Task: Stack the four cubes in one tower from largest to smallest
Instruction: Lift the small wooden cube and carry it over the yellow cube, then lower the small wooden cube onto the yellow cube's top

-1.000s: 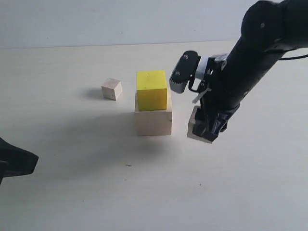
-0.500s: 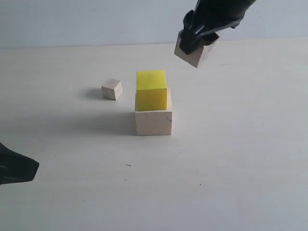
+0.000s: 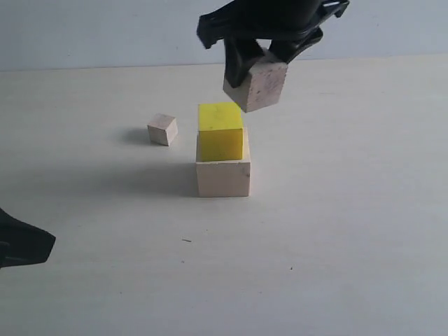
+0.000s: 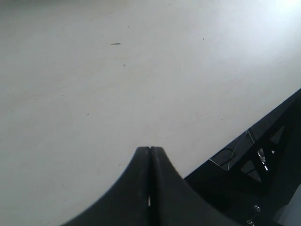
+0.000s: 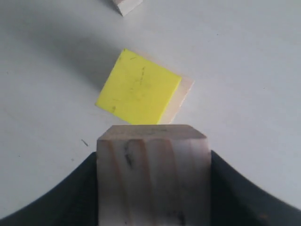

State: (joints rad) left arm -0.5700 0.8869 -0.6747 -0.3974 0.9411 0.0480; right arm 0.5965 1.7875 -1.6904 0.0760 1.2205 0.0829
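Pale matte table (image 3: 336, 245) w/ a plain light wall (image 3: 105, 35) behind. The yellow cube (image 3: 220, 131) sits on the large wood cube (image 3: 223, 178), pushed toward its front edge so a strip of pale top shows at the right. From the right wrist cam only a thin pale sliver of the large cube shows along one side of the yellow one. The small cube (image 3: 162, 129) sits on the table left of the yellow cube, apart from it; in the wrist cam it's cut off by the frame edge. The medium cube (image 3: 256, 84), dark specks on its faces, hangs tilted in the air above and slightly right of the yellow cube, not touching. The right gripper (image 3: 255, 66) is pinching it from both sides; arm mostly cropped by the frame top, and one dark finger shows in front of the wood. The left gripper (image 4: 149, 155) has its fingers pressed together w/ nothing between, high over bare table, well left and nearer the camera than the yellow cube; ext. view shows only a dark tip. Dark framework (image 4: 254, 165) beyond the table edge, hard to make out.
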